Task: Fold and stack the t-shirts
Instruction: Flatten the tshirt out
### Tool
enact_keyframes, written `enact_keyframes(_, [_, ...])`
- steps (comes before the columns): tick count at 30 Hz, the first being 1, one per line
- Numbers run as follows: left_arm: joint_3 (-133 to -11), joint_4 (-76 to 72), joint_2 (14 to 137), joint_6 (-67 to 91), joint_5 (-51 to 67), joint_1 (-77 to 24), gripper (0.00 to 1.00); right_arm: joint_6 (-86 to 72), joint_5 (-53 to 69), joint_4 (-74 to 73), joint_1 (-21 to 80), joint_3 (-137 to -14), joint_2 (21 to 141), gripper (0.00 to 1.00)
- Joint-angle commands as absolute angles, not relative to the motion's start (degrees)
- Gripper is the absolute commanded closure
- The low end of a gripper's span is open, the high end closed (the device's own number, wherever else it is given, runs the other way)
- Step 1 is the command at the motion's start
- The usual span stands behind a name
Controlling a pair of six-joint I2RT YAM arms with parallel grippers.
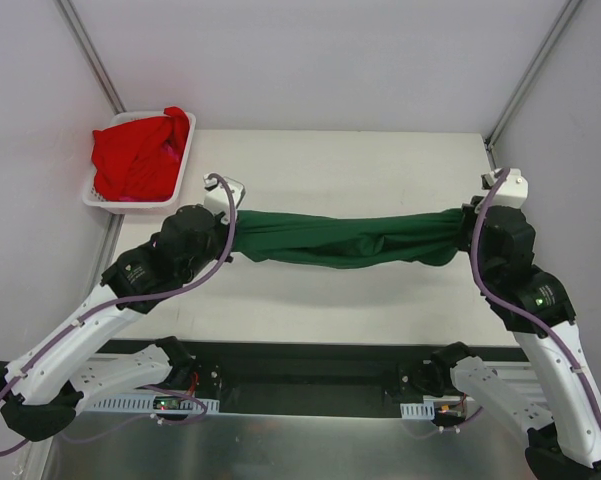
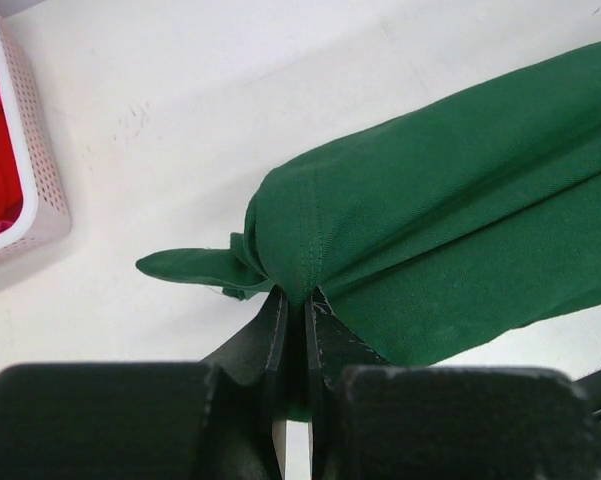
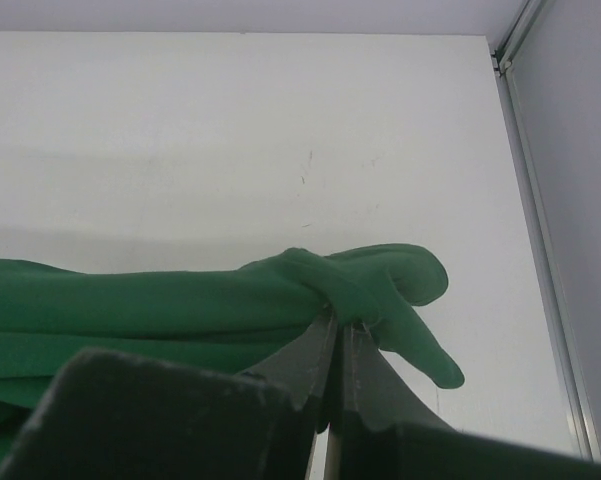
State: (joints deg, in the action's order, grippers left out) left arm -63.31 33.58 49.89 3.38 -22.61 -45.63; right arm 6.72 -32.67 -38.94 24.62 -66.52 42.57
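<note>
On the table (image 1: 380, 160) a basket (image 1: 130, 204) holds red t-shirts (image 1: 135, 155), left hand (image 2: 295, 300) and right hand (image 3: 338, 330) pinching the green t-shirt (image 1: 350, 240).

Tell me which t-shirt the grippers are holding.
The dark green t-shirt, stretched between the left gripper and right gripper; the red t-shirt lies bunched in the white basket.

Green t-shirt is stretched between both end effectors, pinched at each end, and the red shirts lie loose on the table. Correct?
Not the red shirts: they sit in the white basket, as the top external view shows. The green t-shirt part holds.
</note>
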Motion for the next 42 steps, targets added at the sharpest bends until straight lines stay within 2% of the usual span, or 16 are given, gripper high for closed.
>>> enact_keyframes(1, [-64.7, 39.3, 50.0, 1.4, -29.3, -44.1, 0.99, 8.2, -37.4, -38.9, 24.1, -66.0, 42.0, 0.99])
enact_keyframes(2, [-64.6, 39.7, 50.4, 1.5, -29.8, -44.1, 0.99, 8.1, -37.2, -39.2, 24.1, -65.7, 42.3, 0.99])
enact_keyframes(3, [-64.4, 40.1, 51.1, 1.6, -30.2, -44.0, 0.94, 8.0, -37.2, -39.3, 24.2, -65.7, 42.4, 0.99])
enact_keyframes(4, [-64.0, 40.1, 51.3, 1.8, -30.3, -43.9, 0.84, 7.7, -36.9, -39.5, 24.1, -65.5, 42.6, 0.99])
enact_keyframes(5, [-63.7, 40.0, 51.6, 2.0, -30.2, -43.9, 0.63, 7.6, -36.8, -39.5, 24.1, -65.1, 42.8, 0.99])
enact_keyframes(7, [-63.2, 39.8, 52.5, 2.8, -29.9, -43.2, 0.39, 7.0, -36.6, -39.6, 24.2, -64.9, 43.1, 0.98])
enact_keyframes(8, [-62.9, 39.7, 52.9, 3.2, -29.9, -43.0, 0.31, 6.7, -36.3, -39.6, 24.2, -64.5, 43.3, 0.96])
enact_keyframes(10, [-62.4, 39.1, 54.0, 3.6, -29.7, -42.1, 0.19, 6.4, -35.4, -39.6, 24.1, -64.2, 43.9, 0.96])
enact_keyframes(12, [-62.1, 38.6, 54.8, 3.7, -29.3, -41.8, 0.13, 5.9, -34.8, -39.6, 24.1, -63.8, 44.6, 0.96])
enact_keyframes(23, [-56.4, 31.0, 55.9, 6.8, -20.7, -41.4, 0.08, 4.0, -30.4, -39.0, 24.2, -60.7, 46.6, 0.97])
enact_keyframes(31, [-51.0, 15.5, 62.0, 10.2, -4.6, -41.9, 0.06, 3.3, -29.5, -40.9, 24.1, -60.6, 44.0, 0.99])
enact_keyframes(42, [-48.8, -4.3, 72.9, 13.9, 6.1, -44.2, 0.06, 3.7, -18.7, -43.9, 24.2, -66.4, 39.1, 0.99])
